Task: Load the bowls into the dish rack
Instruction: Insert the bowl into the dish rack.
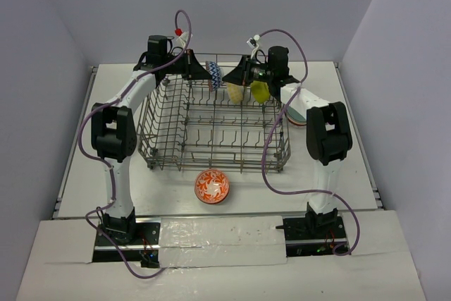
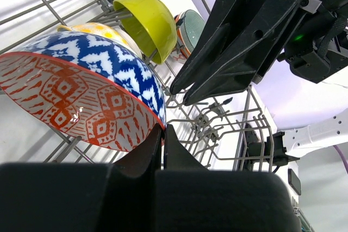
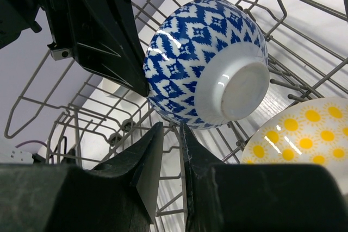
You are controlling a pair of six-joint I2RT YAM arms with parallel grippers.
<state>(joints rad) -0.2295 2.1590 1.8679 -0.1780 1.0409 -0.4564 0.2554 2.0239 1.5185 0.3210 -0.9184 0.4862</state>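
My left gripper [image 1: 205, 70] is shut on the rim of the dark-blue patterned bowl [image 1: 215, 75], holding it on edge over the far side of the dish rack [image 1: 211, 167]. In the left wrist view the bowl [image 2: 81, 88] shows a red-patterned inside and the jaws [image 2: 162, 130] pinch its rim. My right gripper [image 1: 231, 80] hovers just right of that bowl, narrowly open [image 3: 171, 129] with nothing between its fingers, level with the bowl [image 3: 206, 63]. A pale yellow sun-patterned bowl [image 1: 236, 94] and a lime bowl [image 1: 260, 91] stand on edge in the rack's far row.
A red-white bowl [image 1: 212, 187] lies on the table in front of the rack. A stack of bowls [image 1: 294, 109] sits on the table to the right of the rack, behind my right arm. The two grippers are close together above the rack's upright tines [image 3: 81, 113].
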